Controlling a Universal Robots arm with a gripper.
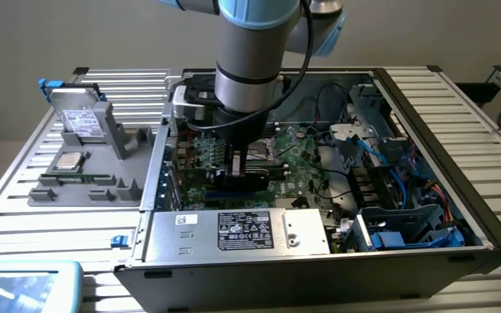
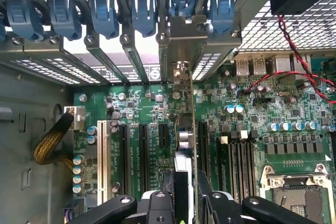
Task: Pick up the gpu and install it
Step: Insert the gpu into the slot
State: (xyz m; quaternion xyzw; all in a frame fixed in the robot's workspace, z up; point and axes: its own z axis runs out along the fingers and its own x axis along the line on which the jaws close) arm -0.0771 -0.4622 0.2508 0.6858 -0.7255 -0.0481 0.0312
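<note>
The gpu (image 2: pixel 185 140) shows edge-on in the wrist view, standing upright over the green motherboard (image 2: pixel 152 103). It sits between two black expansion slots (image 2: pixel 143 145). Its silver bracket (image 2: pixel 181 35) is up against the rear slot openings, under the blue latches. My gripper (image 2: pixel 186 195) is shut on the card, one black finger (image 2: pixel 157 203) on each side. In the exterior view the gripper (image 1: pixel 240 171) reaches down into the open computer case (image 1: pixel 459 195) with the gpu (image 1: pixel 233 176) low over the motherboard (image 1: pixel 299 163). Whether the card sits in a slot I cannot tell.
A grey holder (image 1: pixel 85 189) at the exterior view's left carries a hard drive (image 1: pixel 83 120), a processor (image 1: pixel 68 161) and a memory stick (image 1: pixel 81 177). The power supply (image 1: pixel 233 231) fills the case's front left part. Blue cables (image 1: pixel 390 163), red-black wires (image 2: pixel 294 51), a yellow cable (image 2: pixel 50 140) and the processor socket (image 2: pixel 294 192) lie nearby.
</note>
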